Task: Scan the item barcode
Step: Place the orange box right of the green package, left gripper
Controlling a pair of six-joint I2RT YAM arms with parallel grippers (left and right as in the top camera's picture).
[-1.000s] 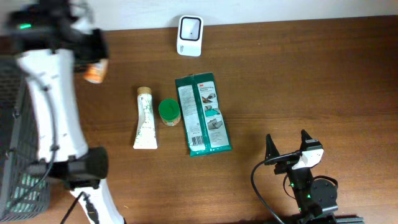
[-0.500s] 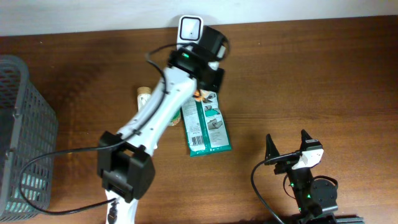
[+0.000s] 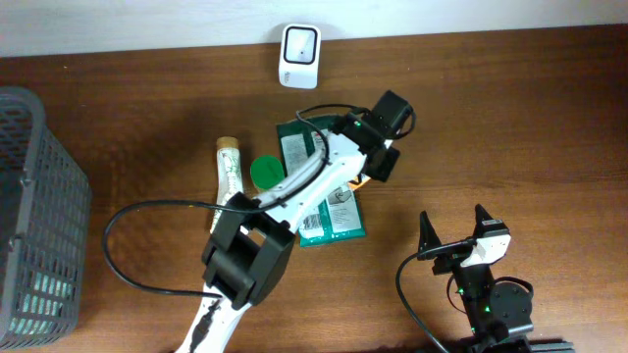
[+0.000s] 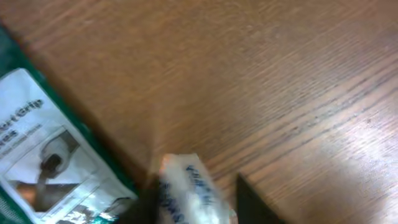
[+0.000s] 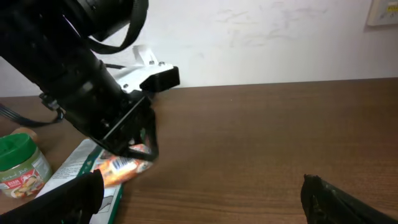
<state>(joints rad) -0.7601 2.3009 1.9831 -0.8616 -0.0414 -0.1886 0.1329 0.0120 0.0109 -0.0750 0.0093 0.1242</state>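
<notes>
Farthest left, a grey basket [image 3: 44,147] is being shown at the table's edge. Next, a white tube [image 3: 229,186] and a green-lidded jar [image 3: 265,174] are being shown side by side on the wooden table [image 3: 510,108], with a green packet [image 3: 334,218] lying just to their right. A white scanner [image 3: 298,56] is being shown at the far edge, beyond the green packet and well apart from it. The left claw [image 3: 368,176] is being held low over the green packet's right edge. The small orange and white sachet [image 4: 186,186] is being seen between its fingers [image 4: 249,208], down by the table top and well apart from the scanner. The fingers are clamped on the sachet. Farther right, the right claw [image 3: 453,227] is being held spread wide with nothing between its fingers, near the front edge and well apart from everything else.
</notes>
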